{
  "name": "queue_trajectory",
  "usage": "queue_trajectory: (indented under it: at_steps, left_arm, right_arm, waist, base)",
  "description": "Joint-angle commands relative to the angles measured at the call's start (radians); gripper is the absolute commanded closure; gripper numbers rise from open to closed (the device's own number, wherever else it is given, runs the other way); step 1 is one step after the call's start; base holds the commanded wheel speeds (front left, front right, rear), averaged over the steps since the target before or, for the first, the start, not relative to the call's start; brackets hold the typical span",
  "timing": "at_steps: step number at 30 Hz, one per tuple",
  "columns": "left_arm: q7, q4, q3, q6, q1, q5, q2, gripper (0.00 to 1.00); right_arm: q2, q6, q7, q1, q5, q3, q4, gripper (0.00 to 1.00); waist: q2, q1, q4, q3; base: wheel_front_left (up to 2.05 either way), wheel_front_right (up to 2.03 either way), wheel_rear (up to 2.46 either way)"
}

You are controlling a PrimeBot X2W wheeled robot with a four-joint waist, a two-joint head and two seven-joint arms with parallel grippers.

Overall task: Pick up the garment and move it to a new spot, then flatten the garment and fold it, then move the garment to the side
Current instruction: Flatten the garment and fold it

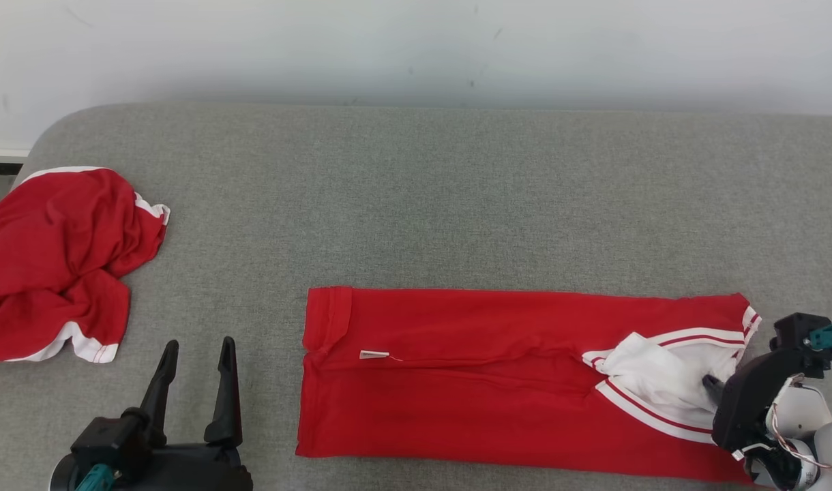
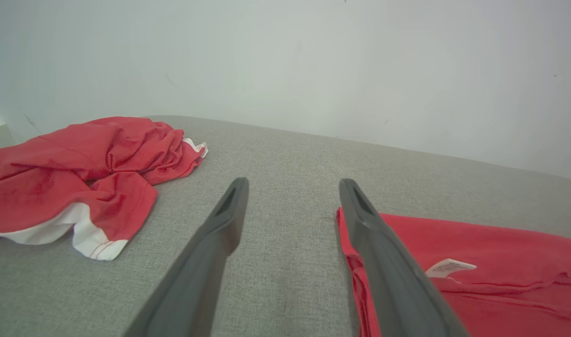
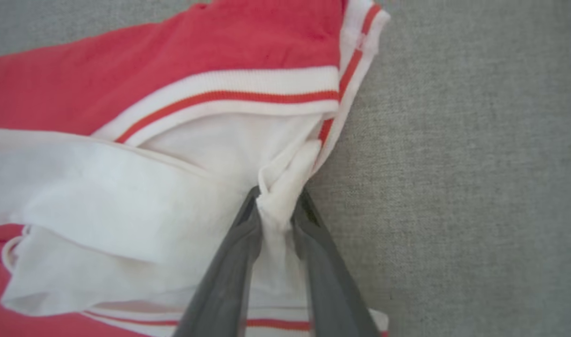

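A red garment [image 1: 491,382] lies spread flat and lengthwise on a grey cushioned surface [image 1: 416,191]. All places below are given from this garment.

At its right end, white bands with thin red stripes [image 3: 229,91] edge the cloth, and the white inner fabric [image 1: 651,375] is turned out and bunched over the red. The right gripper [image 1: 710,383] sits at that end, its dark fingers reaching in over the white fabric. In the right wrist view the right gripper [image 3: 278,201] has its fingers drawn in close on either side of a raised fold of white fabric, pinching it between the tips, just beside the garment's [image 3: 220,61] striped edge. Bare grey surface lies beyond that edge.

Near the garment's left end, a small white label [image 1: 374,354] lies on the red cloth. The left gripper [image 1: 199,344] stands just off that left end, apart from the cloth, its two fingers spread wide and holding nothing. In the left wrist view the left gripper [image 2: 294,187] frames bare grey surface, with the garment's [image 2: 501,252] left edge and label [image 2: 449,267] beside one finger.

Well to the left of the garment, past the left gripper, a crumpled red cloth [image 1: 54,266] with white trim lies in a heap at the surface's corner. Behind everything rises a pale wall [image 1: 416,48].
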Motion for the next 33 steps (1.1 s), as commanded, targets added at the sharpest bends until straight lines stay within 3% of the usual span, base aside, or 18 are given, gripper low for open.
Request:
queue_trajectory:
  at_steps: [1, 8, 15, 20, 24, 27, 28, 33]
  left_arm:
    - [0.0, 0.005, 0.003, -0.005, -0.01, 0.009, 0.0, 0.0]
    - [0.0, 0.008, 0.002, -0.008, -0.012, -0.001, -0.001, 0.0]
    - [0.0, 0.007, 0.003, -0.011, 0.011, -0.007, 0.0, 0.0]
    - [0.0, 0.017, 0.002, -0.011, 0.011, -0.003, 0.0, 0.0]
    - [0.0, 0.031, -0.001, -0.012, 0.006, 0.002, 0.0, 0.0]
    - [0.0, 0.043, 0.003, -0.012, 0.018, 0.0, 0.0, 0.0]
    - [0.0, 0.05, 0.001, -0.013, 0.027, -0.001, 0.0, 0.0]
    - [0.0, 0.061, -0.013, -0.013, 0.044, -0.011, 0.0, 0.0]
  right_arm:
    - [0.005, 0.001, -0.01, 0.011, -0.01, 0.006, 0.026, 1.0]
    - [-0.046, 0.0, -0.109, -0.033, -0.09, -0.123, 0.021, 1.0]
    - [-0.115, 0.0, -0.118, 0.018, -0.223, -0.283, -0.036, 1.0]
    - [-0.109, 0.0, -0.094, 0.051, -0.261, -0.29, -0.107, 1.0]
    - [-0.072, 0.0, -0.054, 0.08, -0.232, -0.204, -0.205, 1.0]
    - [-0.061, 0.0, -0.023, 0.096, -0.202, -0.08, -0.277, 1.0]
    - [-0.049, 0.0, -0.006, 0.102, -0.187, 0.011, -0.313, 1.0]
    - [-0.027, 0.0, 0.014, 0.074, -0.138, 0.213, -0.355, 1.0]
  waist:
    - [0.0001, 0.0, -0.004, 0.002]
    - [0.0001, 0.0, -0.021, -0.012]
    - [0.0001, 0.0, -0.034, -0.038]
    - [0.0001, 0.0, -0.041, -0.062]
    - [0.0001, 0.0, -0.05, -0.084]
    - [0.0001, 0.0, -0.06, -0.107]
    - [0.0001, 0.0, -0.061, -0.122]
    - [0.0001, 0.0, -0.05, -0.148]
  base:
    - [0.0, 0.0, 0.0]
    - [0.0, 0.0, 0.0]
    - [0.0, 0.0, 0.0]
    - [0.0, 0.0, 0.0]
    - [0.0, 0.0, 0.0]
    - [0.0, 0.0, 0.0]
    - [0.0, 0.0, 0.0]
    - [0.0, 0.0, 0.0]
